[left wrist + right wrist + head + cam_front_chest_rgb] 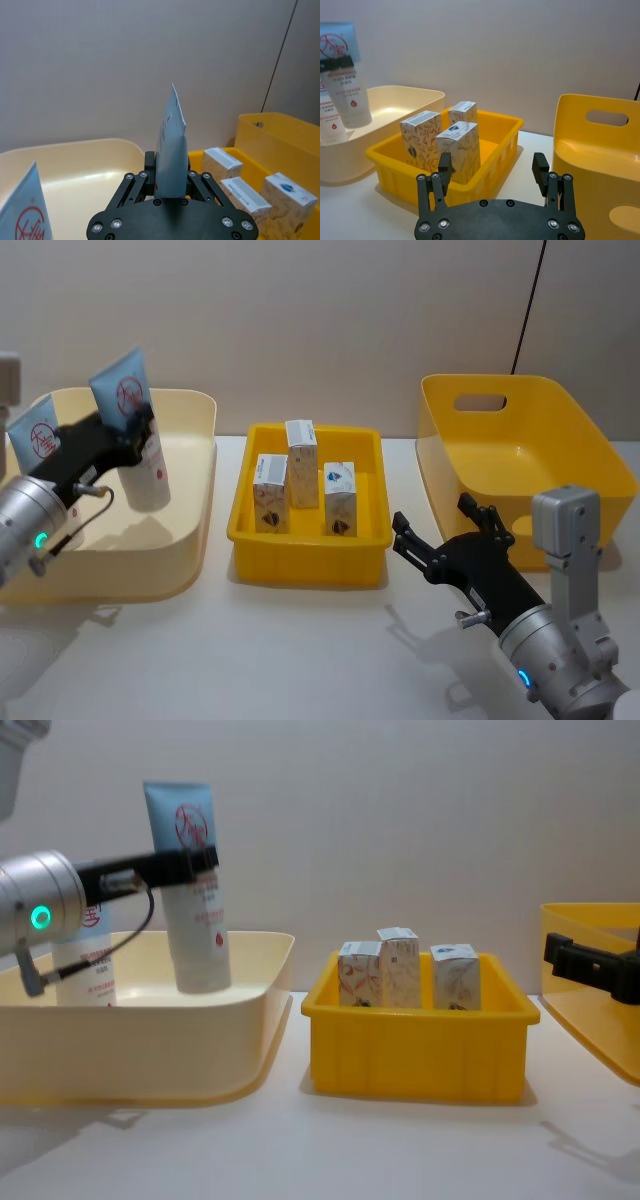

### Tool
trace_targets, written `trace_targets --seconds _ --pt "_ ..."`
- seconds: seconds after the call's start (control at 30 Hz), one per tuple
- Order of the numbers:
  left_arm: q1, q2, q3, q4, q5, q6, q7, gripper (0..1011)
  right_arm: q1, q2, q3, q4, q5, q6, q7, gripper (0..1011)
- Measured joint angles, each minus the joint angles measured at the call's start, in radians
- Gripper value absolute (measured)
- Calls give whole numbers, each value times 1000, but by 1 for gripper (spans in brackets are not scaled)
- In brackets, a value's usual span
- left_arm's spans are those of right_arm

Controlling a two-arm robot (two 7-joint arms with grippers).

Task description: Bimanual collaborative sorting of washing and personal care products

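count: 2 tubes, 3 cartons, 2 yellow bins, 1 cream tray.

left gripper [137, 423] sits upper left of the head view, over the cream tray [195, 455]. its fingers are clamped flat on the held tube [150, 472] just below the crimped end, about at the red circle mark. that tube is near upright with the cap end down, inside the tray outline. can't tell if the cap touches the tray floor. chest view shows the same grip on it [200, 935], the cap dipping below the tray rim.

second tube [35, 435] stands in the tray at far left of the frame, partly behind the left arm, apart from the held one.

3 cartons stand upright in the small yellow bin [310, 562], centre frame: front-left carton [271, 493], back carton [302, 455], front-right carton [340, 498]. front-left and back ones look close together or touching; the front-right one has a gap beside it.

right gripper [437, 523] is lower right of the head view, over the table [300, 660], between the small bin and the large yellow bin [560, 425]. its fingers are spread wide and hold nothing, pointing toward the small bin; the wrist view has the cartons left of centre.
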Motion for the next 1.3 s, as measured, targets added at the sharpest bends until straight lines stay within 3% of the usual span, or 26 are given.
trace_targets --seconds 0.4,0.7,1.1,1.3 --pt "-32 35 -8 -41 -62 -35 -131 272 0 0 0 0 0 0 0 1001" --pt "-47 47 8 -54 -117 -35 -231 272 0 0 0 0 0 0 0 1001" --pt "-59 47 56 -57 -183 -8 -359 272 0 0 0 0 0 0 0 1001" --pt "-63 35 99 -48 -206 5 -425 272 0 0 0 0 0 0 0 1001"
